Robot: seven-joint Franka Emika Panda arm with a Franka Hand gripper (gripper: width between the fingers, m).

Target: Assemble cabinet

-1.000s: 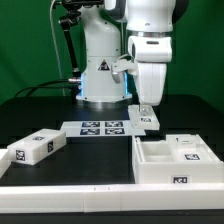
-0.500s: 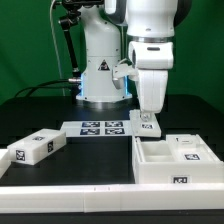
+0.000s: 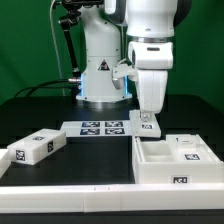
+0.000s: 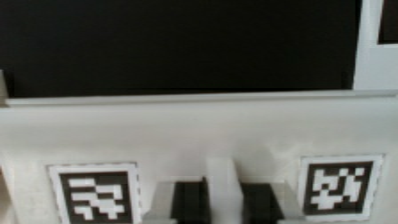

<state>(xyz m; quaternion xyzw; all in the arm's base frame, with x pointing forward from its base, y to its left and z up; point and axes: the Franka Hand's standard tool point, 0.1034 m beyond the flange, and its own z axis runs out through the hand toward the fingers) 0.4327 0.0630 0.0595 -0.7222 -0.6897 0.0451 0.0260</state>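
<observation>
One pincer (image 3: 148,116) low at my cabinet's (image 3: 175,165) back corner.
I cannot tell whether it grips anything; a loose white block (image 3: 35,147) lies apart on the counter (image 3: 90,155).

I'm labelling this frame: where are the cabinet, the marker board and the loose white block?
cabinet (image 3: 155,172), exterior view, front wall.
marker board (image 3: 100,127), exterior view, its middle.
loose white block (image 3: 40,142), exterior view, top face.
</observation>
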